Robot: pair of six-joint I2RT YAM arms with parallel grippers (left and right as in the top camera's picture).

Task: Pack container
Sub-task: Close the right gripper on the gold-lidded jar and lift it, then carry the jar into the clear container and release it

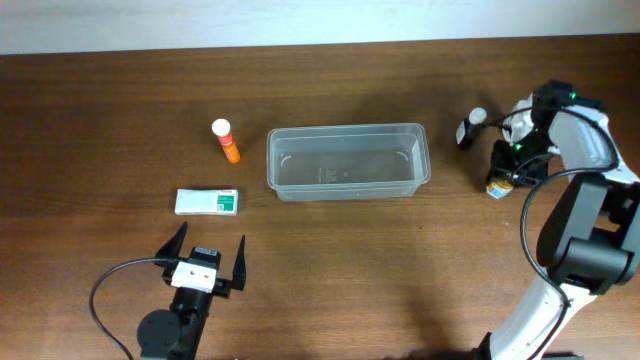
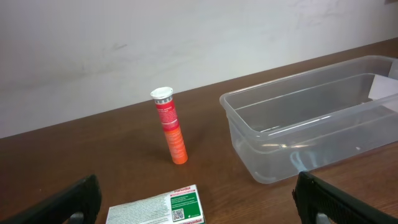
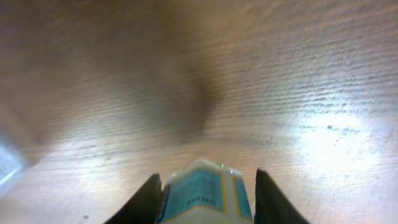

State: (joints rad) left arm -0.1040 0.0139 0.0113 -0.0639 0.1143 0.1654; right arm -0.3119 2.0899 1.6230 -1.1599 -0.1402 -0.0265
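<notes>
Clear translucent plastic rectangular container (image 1: pixel 347 129) mid brown wooden tabletop (image 1: pixel 400 270), upright, empty, rim unobstructed. Left of it, apart: orange tube (image 1: pixel 226 141), white-and-green flat box (image 1: pixel 208 202). Left gripper (image 1: pixel 211 240) nearer than container, jaws wide. Right gripper (image 1: pixel 505 170) right of container, jaws clamping blue-and-white carton (image 3: pixel 204 193).

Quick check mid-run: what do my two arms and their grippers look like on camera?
Left gripper: two black, tapered fingers on a white block, with a black cable looping to a round black base. Right arm: white links, black joints, small green lights, and a black cable arcing alongside. Its fingers are dark wedges.
</notes>
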